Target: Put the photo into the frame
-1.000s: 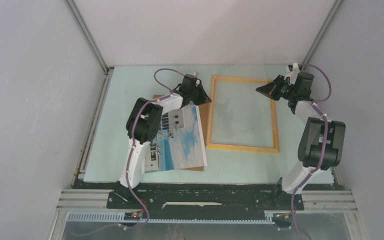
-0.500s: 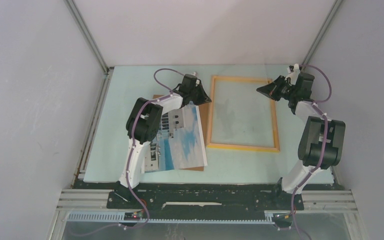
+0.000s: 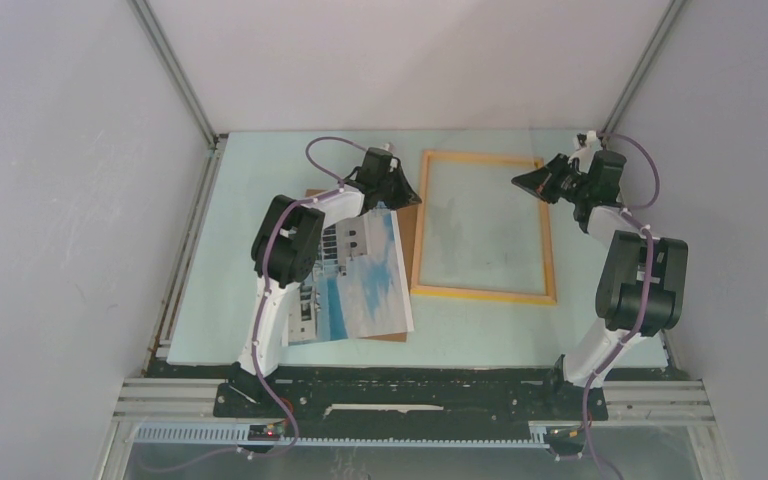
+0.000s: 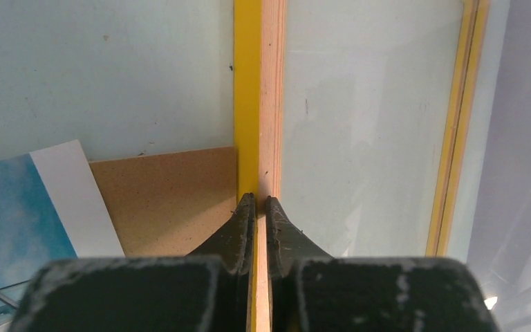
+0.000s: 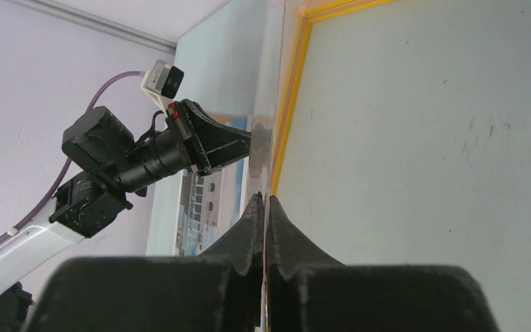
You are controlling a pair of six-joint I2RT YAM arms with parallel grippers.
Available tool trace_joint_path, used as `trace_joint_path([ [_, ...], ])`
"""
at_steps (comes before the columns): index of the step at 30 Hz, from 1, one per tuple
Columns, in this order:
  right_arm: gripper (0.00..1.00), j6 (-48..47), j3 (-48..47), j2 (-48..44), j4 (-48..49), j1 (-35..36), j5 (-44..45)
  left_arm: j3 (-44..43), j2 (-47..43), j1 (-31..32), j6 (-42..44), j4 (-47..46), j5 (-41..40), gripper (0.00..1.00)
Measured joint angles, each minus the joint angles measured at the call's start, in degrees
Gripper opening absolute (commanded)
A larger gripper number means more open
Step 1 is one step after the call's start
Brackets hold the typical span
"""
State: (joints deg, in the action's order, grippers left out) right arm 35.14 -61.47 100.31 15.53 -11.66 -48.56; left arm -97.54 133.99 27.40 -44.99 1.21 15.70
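A: Any writing to read?

B: The photo [image 3: 365, 280] shows a white building and sky; any lettering is too small to tell.

A: Where does it lie?

B: On the board [image 4: 166, 194], left of the frame [image 3: 485, 293], its right edge just beside the frame's left rail.

A: And the tools?

B: The left tool [image 4: 257, 200] is pinched on that left rail. The right tool [image 5: 263, 200] has its jaws pressed together well above the frame, near its far right corner; whether it grips, I cannot tell.

A: Room to move?

B: Bare worktop [image 3: 250, 200] left of the board and far of it; walls stand close on both sides.
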Motion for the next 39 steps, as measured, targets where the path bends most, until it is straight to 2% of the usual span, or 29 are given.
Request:
trace_joint_path([
  [20, 0.0, -0.4, 1.4, -0.4, 5.8, 1.5, -1.0, -0.5, 0.2, 0.0, 0.0, 0.5, 0.1, 0.0],
  [23, 0.05, -0.3, 3.2, -1.3, 6.4, 1.4, 0.5, -0.5, 0.2, 0.0, 0.0, 0.6, 0.1, 0.0],
  [39, 0.17, -1.6, 4.1, -4.9, -4.1, 1.1, 8.1, -0.5, 0.2, -0.2, 0.0, 0.6, 0.0, 0.0],
])
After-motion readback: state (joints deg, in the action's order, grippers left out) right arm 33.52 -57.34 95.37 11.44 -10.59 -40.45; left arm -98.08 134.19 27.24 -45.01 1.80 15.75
